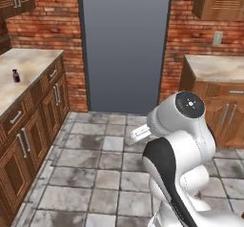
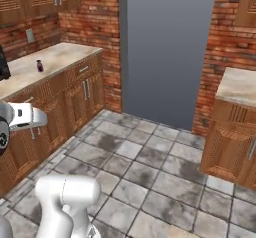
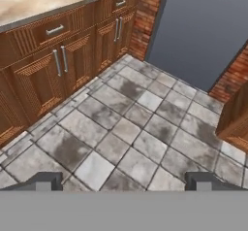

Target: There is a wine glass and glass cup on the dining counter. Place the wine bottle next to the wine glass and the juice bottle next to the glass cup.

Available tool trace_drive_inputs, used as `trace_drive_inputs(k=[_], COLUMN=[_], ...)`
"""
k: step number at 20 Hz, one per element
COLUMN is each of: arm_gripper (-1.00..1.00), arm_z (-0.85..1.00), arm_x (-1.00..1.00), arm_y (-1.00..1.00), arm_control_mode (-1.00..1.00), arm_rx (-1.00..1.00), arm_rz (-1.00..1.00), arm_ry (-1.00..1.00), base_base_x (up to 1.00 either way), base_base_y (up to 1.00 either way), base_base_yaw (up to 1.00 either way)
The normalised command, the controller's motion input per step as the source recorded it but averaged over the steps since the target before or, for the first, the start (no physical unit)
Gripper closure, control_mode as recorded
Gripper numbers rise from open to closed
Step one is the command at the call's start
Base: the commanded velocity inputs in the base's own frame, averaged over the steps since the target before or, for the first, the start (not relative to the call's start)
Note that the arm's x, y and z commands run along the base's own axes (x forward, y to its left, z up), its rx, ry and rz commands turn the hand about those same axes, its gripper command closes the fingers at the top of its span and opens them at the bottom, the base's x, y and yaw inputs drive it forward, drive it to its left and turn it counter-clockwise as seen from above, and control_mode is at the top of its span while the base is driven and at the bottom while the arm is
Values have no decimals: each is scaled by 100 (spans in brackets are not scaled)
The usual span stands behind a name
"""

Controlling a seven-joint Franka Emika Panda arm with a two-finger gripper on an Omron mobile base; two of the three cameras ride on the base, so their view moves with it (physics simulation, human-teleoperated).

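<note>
Juice bottle (image 1: pixel 16 76): small, dark purple, upright on the beige counter (image 1: pixel 28 64) at left, nearer its front edge, above wooden cabinets (image 1: pixel 28 126). Gripper (image 3: pixel 124 181): jaws spread wide, holding nothing, over the grey tiled floor (image 3: pixel 131 128), well apart from the bottle. Grey panel (image 1: pixel 125 45): set in the brick wall (image 1: pixel 47 30) beyond.

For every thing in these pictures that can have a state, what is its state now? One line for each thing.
juice bottle: upright on the left counter, untouched, apart from the arm.
gripper: open, empty, above the tiled floor.
cabinet doors under the left counter: shut.
drawers under the left counter: shut.
right cabinet doors: shut.
</note>
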Motion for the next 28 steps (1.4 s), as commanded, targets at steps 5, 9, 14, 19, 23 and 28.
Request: trace_drive_inputs(k=[5, 9, 14, 19, 23, 28], arm_gripper=[-100, -100, -100, -100, -100, -100], arm_z=[0, 0, 0, 0, 0, 0], arm_x=[0, 0, 0, 0, 0, 0], arm_y=[0, 0, 0, 0, 0, 0], arm_control_mode=[100, 100, 100, 100, 100, 100], arm_rx=[0, 0, 0, 0, 0, 0], arm_rz=[0, 0, 0, 0, 0, 0], arm_ry=[0, 0, 0, 0, 0, 0], base_base_x=[88, 93, 94, 91, 86, 76], base_base_y=[0, 0, 0, 0, 0, 0], base_base_yaw=[33, 24, 20, 25, 26, 40])
